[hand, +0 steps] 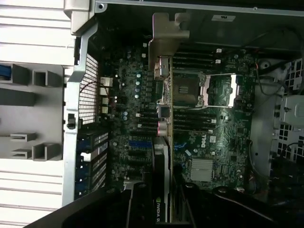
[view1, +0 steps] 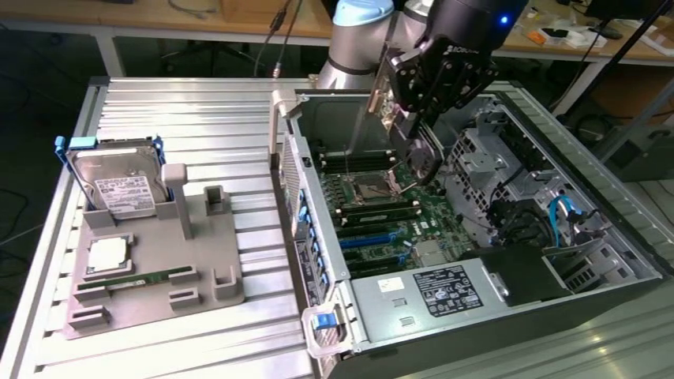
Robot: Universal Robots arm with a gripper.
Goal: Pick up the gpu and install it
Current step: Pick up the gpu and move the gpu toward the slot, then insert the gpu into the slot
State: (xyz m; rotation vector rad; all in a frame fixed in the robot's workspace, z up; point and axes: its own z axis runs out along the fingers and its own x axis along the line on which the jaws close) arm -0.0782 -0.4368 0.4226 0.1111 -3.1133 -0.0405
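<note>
The gpu hangs edge-on over the open computer case, with my gripper shut on its upper part. In the wrist view the gpu runs away from the camera as a thin dark card. Its silver end bracket is at the far end, and a labelled edge sits between my fingers. The card hovers above the motherboard, over the CPU socket and the memory slots. It stands clear of the board, in no slot.
A grey holder tray on the slatted table at the exterior view's left carries a silver hard drive, a processor chip and a green memory stick. The case's perforated rear wall and drive cage flank the board.
</note>
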